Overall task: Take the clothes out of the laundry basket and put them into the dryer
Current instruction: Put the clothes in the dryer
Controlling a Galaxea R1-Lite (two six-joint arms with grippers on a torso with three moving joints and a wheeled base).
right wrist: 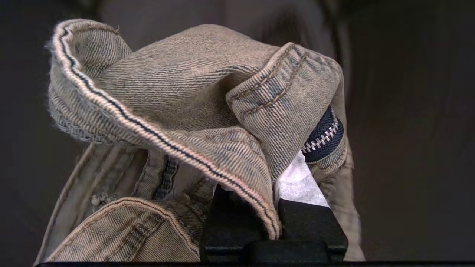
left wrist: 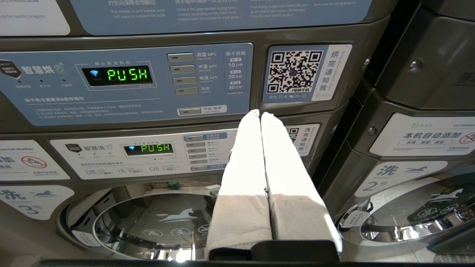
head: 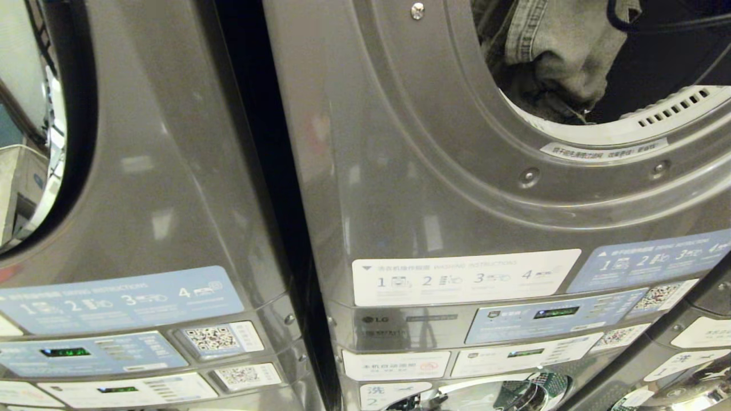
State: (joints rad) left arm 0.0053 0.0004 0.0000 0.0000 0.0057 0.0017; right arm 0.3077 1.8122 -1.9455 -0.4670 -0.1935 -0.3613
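In the right wrist view my right gripper point(right wrist: 275, 185) is shut on a grey denim garment point(right wrist: 178, 96) of the clothes, a fold with a zipper point(right wrist: 322, 138) bunched over the fingers. Dark space lies behind it. The head view shows that grey denim point(head: 562, 51) hanging inside the dryer's round opening point(head: 599, 128) at the upper right. My left gripper point(left wrist: 259, 113) is shut on nothing and parked facing the control panels. The laundry basket is out of view.
A second grey machine point(head: 143, 171) stands to the left across a dark gap point(head: 257, 142). Control panels with green "PUSH" displays point(left wrist: 126, 74) and QR stickers sit under the opening. Glass washer doors point(left wrist: 156, 222) point(left wrist: 419, 218) lie lower down.
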